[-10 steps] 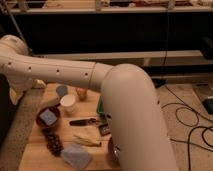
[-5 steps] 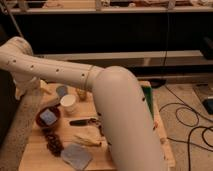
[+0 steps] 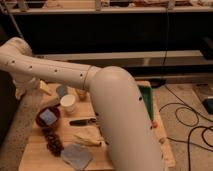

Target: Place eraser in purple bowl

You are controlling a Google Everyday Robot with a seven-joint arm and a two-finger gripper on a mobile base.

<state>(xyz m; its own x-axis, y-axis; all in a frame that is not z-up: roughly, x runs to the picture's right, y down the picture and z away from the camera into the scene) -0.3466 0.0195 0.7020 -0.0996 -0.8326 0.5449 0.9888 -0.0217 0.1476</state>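
Observation:
The purple bowl sits at the left of the wooden table, dark maroon, with a pale blue-grey patch inside. I cannot tell whether that patch is the eraser or a sheen. My gripper is at the table's far left edge, behind and left of the bowl, at the end of the long white arm. The arm crosses the table from the front right. A small blue-grey block stands behind a white cup.
A brownish bowl stands behind the cup. A black-handled tool, yellowish strips, a dark knobbly thing and a grey-blue pad lie in front. A green object is at the right edge. Cables lie on the floor at the right.
The arm's thick link has swung to the left, uncovering the green object and the table's right side. The gripper end has stayed near the table's left edge.

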